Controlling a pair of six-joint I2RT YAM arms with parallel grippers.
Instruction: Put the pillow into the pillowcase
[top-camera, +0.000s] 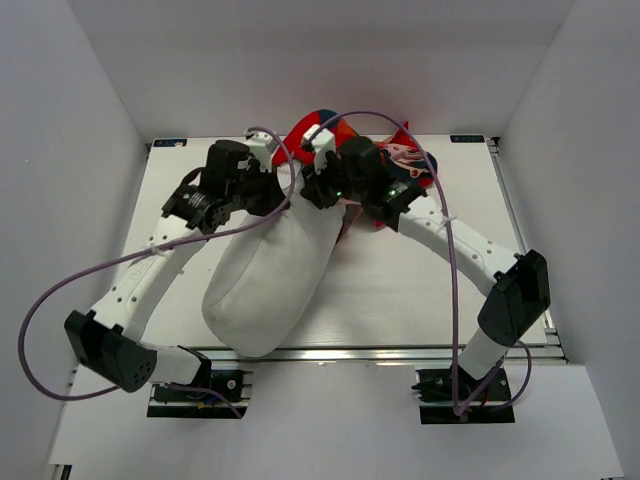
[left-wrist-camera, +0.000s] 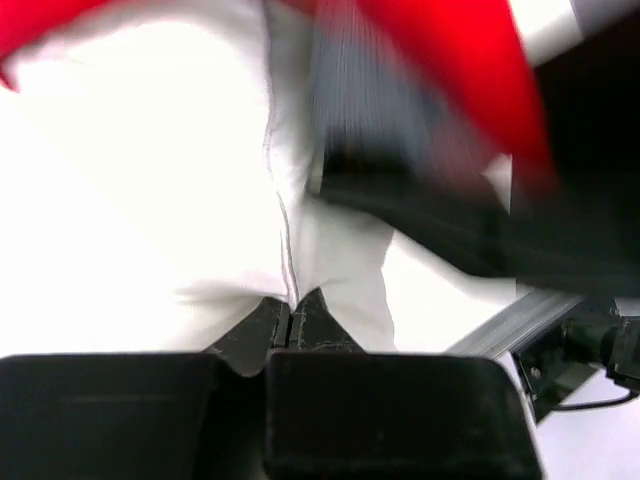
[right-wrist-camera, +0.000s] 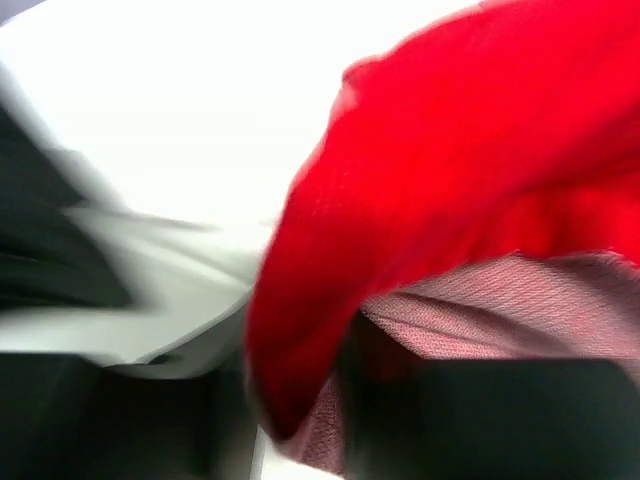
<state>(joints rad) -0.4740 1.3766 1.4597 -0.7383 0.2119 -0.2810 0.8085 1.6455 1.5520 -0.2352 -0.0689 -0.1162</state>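
The white pillow (top-camera: 265, 285) lies slanted on the table, its far end up against the red pillowcase (top-camera: 405, 155) at the back. My left gripper (top-camera: 283, 190) is at the pillow's far end. In the left wrist view it (left-wrist-camera: 291, 318) is shut on a pinch of the pillow (left-wrist-camera: 150, 180) at a seam, with the pillowcase (left-wrist-camera: 440, 60) blurred above. My right gripper (top-camera: 318, 190) is beside it at the pillowcase's mouth. In the right wrist view it (right-wrist-camera: 300, 420) is partly open at the pillowcase's red edge (right-wrist-camera: 450, 180), pale pink inside, next to the pillow (right-wrist-camera: 180, 120).
The white table (top-camera: 420, 290) has a metal rail (top-camera: 380, 353) along its near edge and white walls on three sides. Purple cables (top-camera: 450, 230) loop over both arms. The two wrists are close together at the back centre.
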